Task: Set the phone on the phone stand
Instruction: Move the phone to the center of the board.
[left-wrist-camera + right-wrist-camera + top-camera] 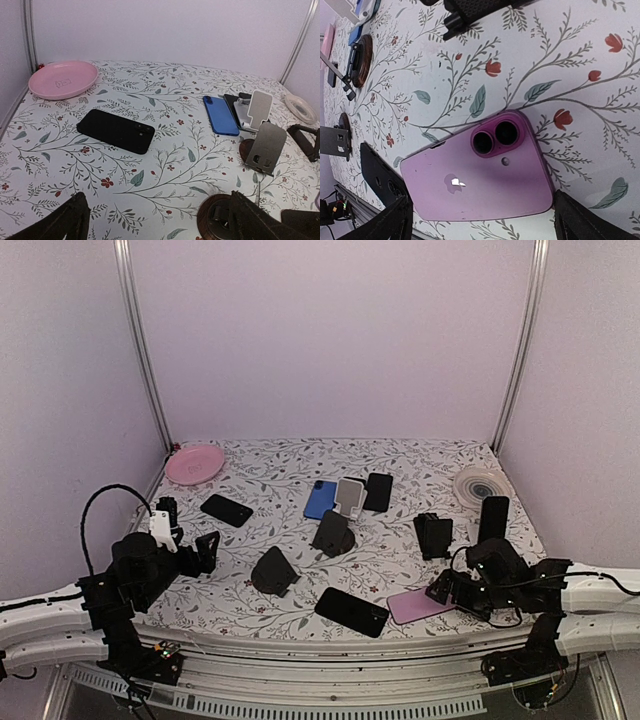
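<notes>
A pink-purple phone (470,187) lies face down near the front right of the table (418,606). My right gripper (481,202) is open and low over it, one finger on each side of the phone's end, with no grip. My left gripper (157,212) is open over bare cloth at the front left (205,551), holding nothing. A round wooden-based phone stand (220,220) sits beside its right finger. More stands show: a dark one (333,534) at the centre, another (273,572) nearer the front, a white one (349,495) and a black one (433,536).
Other phones lie about: a black one (226,510) at the left, a blue one (320,499), a black one (378,492) behind the white stand, and a black one (352,612) at the front. A pink plate (194,463) and a white roll (478,484) sit at the back corners.
</notes>
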Robot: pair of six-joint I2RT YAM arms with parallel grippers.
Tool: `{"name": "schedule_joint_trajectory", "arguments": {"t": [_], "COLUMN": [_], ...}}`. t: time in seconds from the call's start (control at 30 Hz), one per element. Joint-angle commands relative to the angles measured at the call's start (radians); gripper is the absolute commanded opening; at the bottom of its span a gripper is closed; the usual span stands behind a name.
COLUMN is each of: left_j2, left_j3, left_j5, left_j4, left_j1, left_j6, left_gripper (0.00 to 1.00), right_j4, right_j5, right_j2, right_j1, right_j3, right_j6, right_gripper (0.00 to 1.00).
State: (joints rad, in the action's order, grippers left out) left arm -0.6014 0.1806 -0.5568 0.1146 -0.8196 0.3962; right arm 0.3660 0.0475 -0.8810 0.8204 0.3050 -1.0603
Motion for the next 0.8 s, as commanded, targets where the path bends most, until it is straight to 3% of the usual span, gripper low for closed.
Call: {"name": "schedule_joint_trajectory", "arguments": {"t": [0.0, 0.27, 0.5, 0.6, 0.77], "left_j2": [0.007, 0.013, 0.031, 0.04, 0.043], "left_j3": [0.013, 0.012, 0.007, 0.005, 0.003], "left_j5": [0.001, 0.0, 0.0, 0.003, 0.012], "left_j4": [0.013, 0.01, 0.007, 0.005, 0.006], "left_j1": [0.015, 0.015, 0.016, 0.016, 0.018], "left_j6": [0.001, 0.003, 0.002, 0.001, 0.0], "left_gripper": [0.97, 0.97, 0.97, 0.97, 0.97], "right_j4": [-0.097, -0.295, -0.228, -0.182, -0.151], "right_j5": [-0.023, -0.047, 0.031, 0.047, 0.077], "right_j2": [-0.06, -0.436, -0.72, -0.763, -0.687], "right_j1": [0.06, 0.171, 0.168, 0.169, 0.184], "right_j3": [-0.033, 0.145, 0.435, 0.502, 0.46], "right_j6": [-0.102, -0.099, 0.042, 0.084, 0.135], "right_gripper": [0.99, 0.99, 0.99, 0.99, 0.99]}}
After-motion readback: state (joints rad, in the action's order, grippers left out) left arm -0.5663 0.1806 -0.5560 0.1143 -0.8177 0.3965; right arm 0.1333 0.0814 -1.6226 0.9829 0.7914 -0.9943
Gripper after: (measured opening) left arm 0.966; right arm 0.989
